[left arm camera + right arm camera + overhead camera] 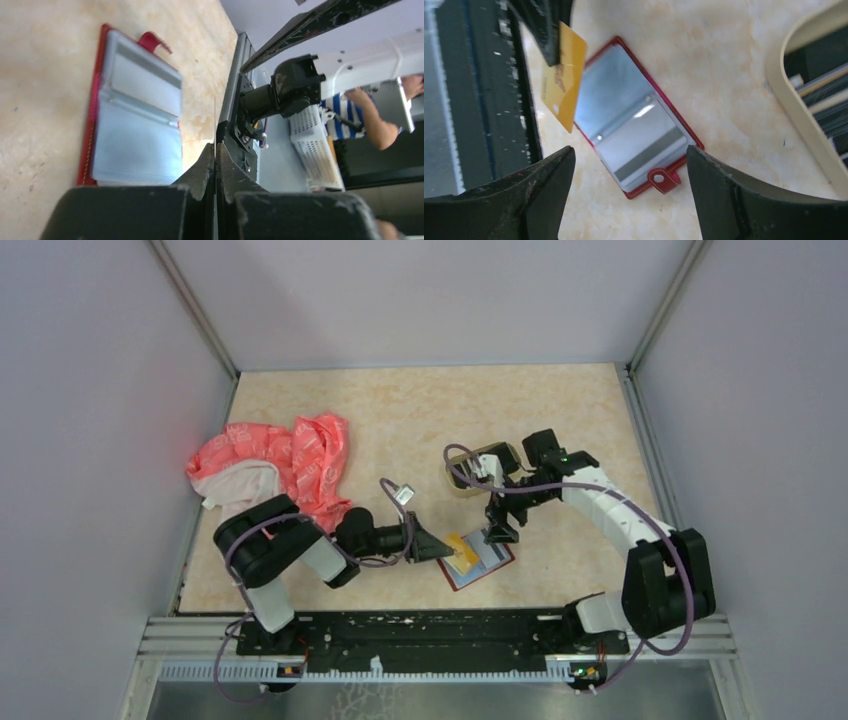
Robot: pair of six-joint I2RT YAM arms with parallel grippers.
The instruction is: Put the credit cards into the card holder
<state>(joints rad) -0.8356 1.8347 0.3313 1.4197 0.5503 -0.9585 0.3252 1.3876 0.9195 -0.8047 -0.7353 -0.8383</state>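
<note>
Table (420, 410): a pale marbled top is seen, walled on three sides, with both arm bases at its near edge.
Cloth (290, 460): a pink heap is left at the far left, well apart from the work.
Tray (776, 82): an oval tan tray is set just behind the right arm's wrist. Dark striped cards (824, 90) are stacked in it and not yet moved.
Right gripper (629, 150): it is hung above the card holder with its jaws spread wide, and nothing is held between them.
Left gripper (440, 548): it is laid low and nearly level, reaching in from the left. Its jaws are clamped flat together on one end of the gold card.
Card holder (634, 130): the red holder is laid open and flat on the table, clear sleeves upward, between the two grippers. Its long axis is run diagonally in the top view.
Gold card (564, 85): it is held nearly flat. Its free end is held out over the holder's left half. Contact with the sleeve cannot be told.
Snap tab (664, 179): it is folded out at the holder's end farthest from the card.
Deciding relation: the holder is placed directly ahead of the left gripper. A push along the card's length into a sleeve mouth is judged to be the coming move, with the right gripper well placed to pin the holder.
</note>
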